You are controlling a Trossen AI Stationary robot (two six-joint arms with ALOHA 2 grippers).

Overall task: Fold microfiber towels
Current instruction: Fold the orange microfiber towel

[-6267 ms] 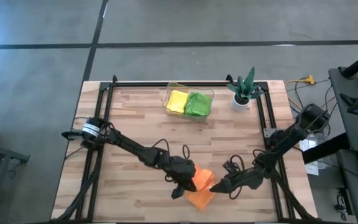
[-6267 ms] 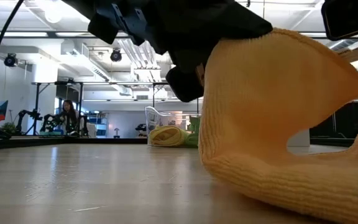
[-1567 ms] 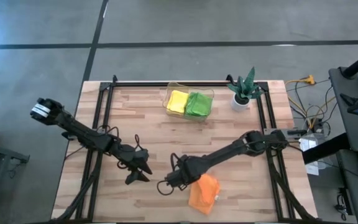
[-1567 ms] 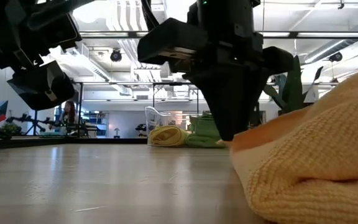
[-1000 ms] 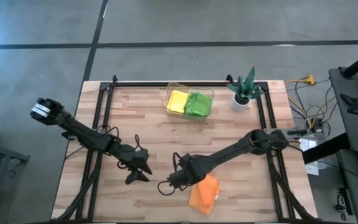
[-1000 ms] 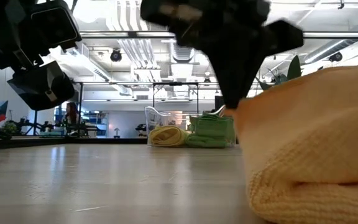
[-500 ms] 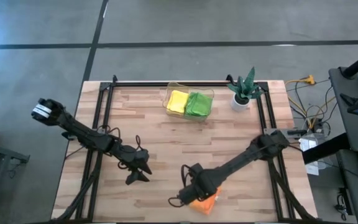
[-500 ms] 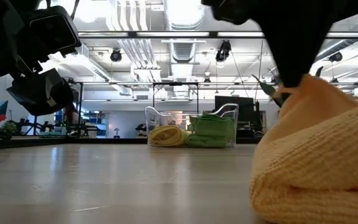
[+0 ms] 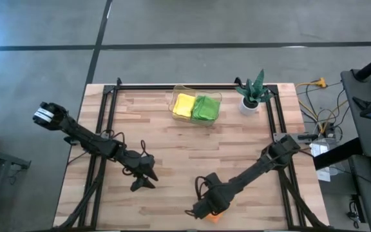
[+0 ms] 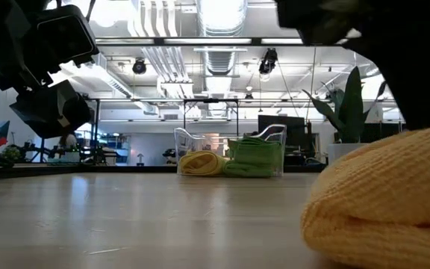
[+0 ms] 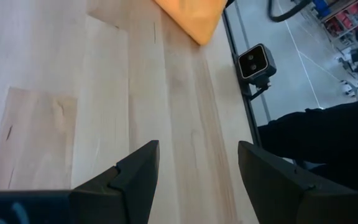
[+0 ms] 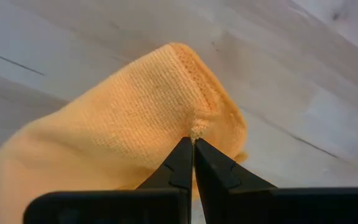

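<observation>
The right arm stretches low over the light wooden counter (image 9: 172, 148) toward its near edge, and the right gripper (image 12: 193, 140) has its fingers pressed together on a small pinch of the soft orange microfiber towel (image 12: 135, 130). In the high view the arm covers almost all of this towel; only a small orange corner (image 9: 212, 217) shows. The left gripper (image 11: 197, 163) hovers beside the towel, well apart from it, with its fingers partly open and holding nothing. A clear plastic bin (image 9: 196, 106), far from the orange towel, holds a folded yellow towel (image 9: 184, 104) and green towels (image 9: 206, 107). Just beside the bin stands a spiky green plant in a white pot (image 9: 252, 94).
</observation>
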